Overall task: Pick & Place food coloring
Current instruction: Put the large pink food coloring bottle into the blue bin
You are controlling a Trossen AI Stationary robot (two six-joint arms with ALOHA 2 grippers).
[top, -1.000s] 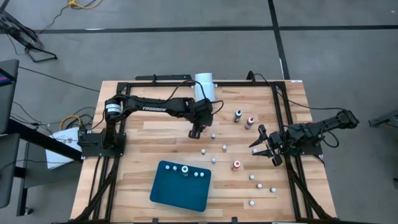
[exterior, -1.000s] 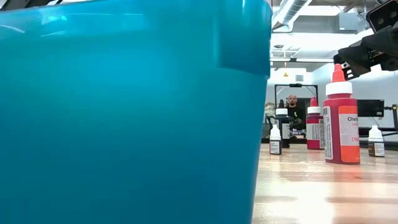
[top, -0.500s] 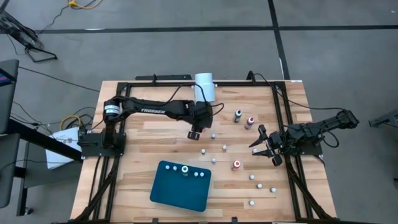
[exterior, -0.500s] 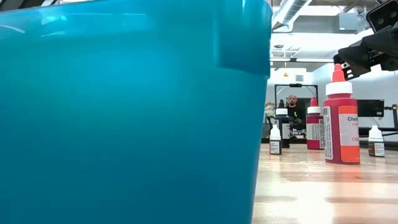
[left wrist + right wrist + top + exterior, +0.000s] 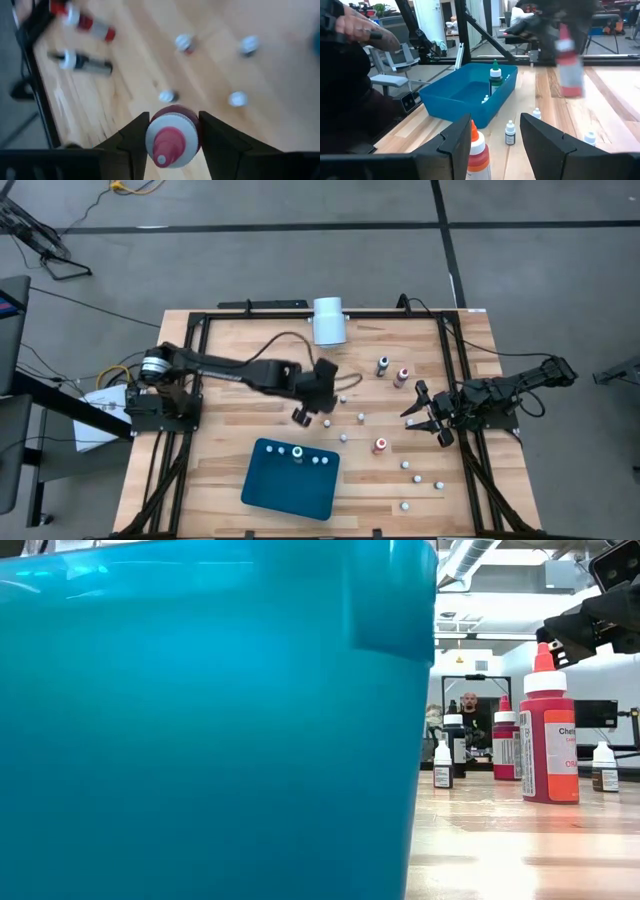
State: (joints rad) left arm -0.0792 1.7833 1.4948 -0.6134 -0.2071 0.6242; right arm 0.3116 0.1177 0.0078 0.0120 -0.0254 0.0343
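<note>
High view: left gripper is over the middle of the bench, just above the far edge of the teal tray. Can't tell from here what it carries. Right gripper sits near the bench's right edge, fingers spread, nothing between them. Small food coloring bottles are scattered over the right half of the bench; four more stand in the tray along its far edge. White cylinder at the far edge, middle.

Low view: tray wall fills most of the picture. An orange-red bottle stands on the bench, smaller bottles behind it. A person shows far back in the room.

Left wrist view: jaws clamped on a red bottle with white cap, held cap-up between the fingers. Loose bottles lie blurred on the wood beyond.

Right wrist view: fingers apart, empty; an orange bottle stands just ahead between them. Blue tray beyond holds a green bottle. A person's hand shows at the side.
</note>
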